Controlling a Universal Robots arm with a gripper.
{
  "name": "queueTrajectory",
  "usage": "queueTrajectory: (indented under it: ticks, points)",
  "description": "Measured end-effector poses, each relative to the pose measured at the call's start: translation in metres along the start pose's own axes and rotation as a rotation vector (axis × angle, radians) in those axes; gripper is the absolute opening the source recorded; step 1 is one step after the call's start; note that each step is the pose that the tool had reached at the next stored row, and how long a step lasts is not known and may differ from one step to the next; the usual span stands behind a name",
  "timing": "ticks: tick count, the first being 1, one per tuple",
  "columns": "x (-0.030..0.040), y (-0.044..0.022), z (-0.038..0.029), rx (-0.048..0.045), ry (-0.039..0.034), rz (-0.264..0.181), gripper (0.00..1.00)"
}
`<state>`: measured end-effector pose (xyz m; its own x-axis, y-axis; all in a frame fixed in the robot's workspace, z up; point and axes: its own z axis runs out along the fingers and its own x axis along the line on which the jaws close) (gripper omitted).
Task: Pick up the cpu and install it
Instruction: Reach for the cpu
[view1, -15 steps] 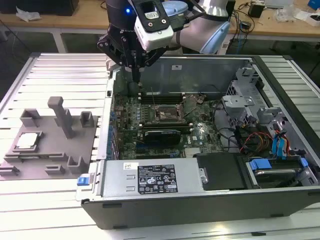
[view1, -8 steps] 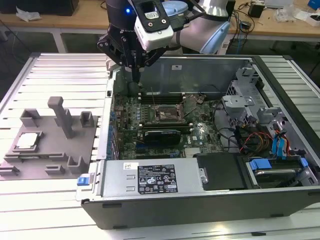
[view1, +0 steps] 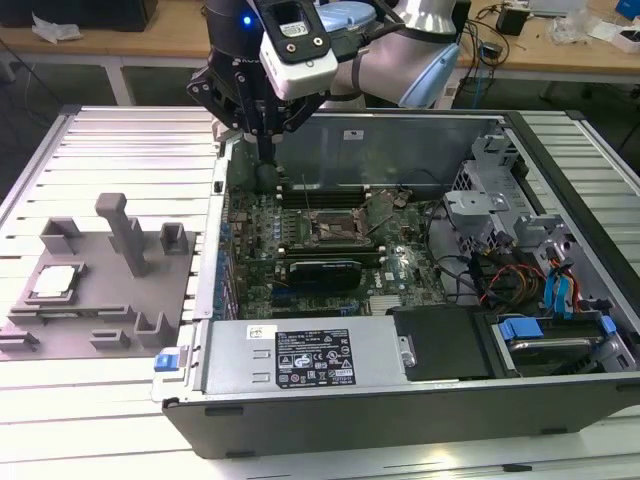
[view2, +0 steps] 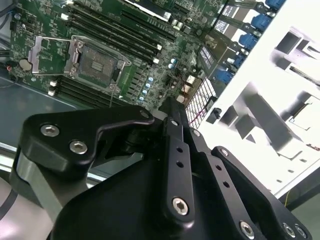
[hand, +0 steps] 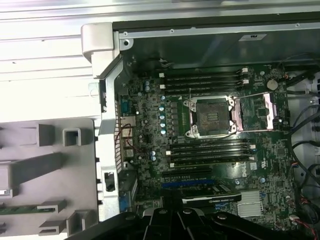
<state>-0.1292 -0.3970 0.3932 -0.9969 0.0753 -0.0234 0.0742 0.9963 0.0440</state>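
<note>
1. In the exterior view the gripper (view1: 265, 150) is held above the rear corner of the open computer case (view1: 420, 150), at the exterior view's left end of it.
2. Its fingers are seen pressed together, and nothing is clamped between them.
3. The cpu (view1: 52, 283) is laid flat in a recess of the grey fixture plate (view1: 105, 305), which is set on the slatted table (view1: 110, 130) outside the case, toward the exterior view's left and well apart from the gripper.
4. The black-framed socket (view1: 335, 230) on the green motherboard (view1: 258, 232) is shown open, its retaining frame swung aside and its dark contact field exposed.
5. In both wrist views the socket (view2: 97, 62) (hand: 212, 116) is seen beyond the gripper's black body, apart from it.
</note>
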Motion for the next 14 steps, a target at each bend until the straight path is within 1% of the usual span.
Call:
queueTrajectory:
  ticks: [7, 9, 14]
  points:
    - [0.0074, 0.0022, -0.0001, 0.0007, 0.0000, 0.000, 0.11]
    - [0.0118, 0.0025, -0.0001, 0.0007, -0.0001, 0.000, 0.11]
    - [0.0188, 0.0026, -0.0003, 0.0006, -0.0001, 0.000, 0.11]
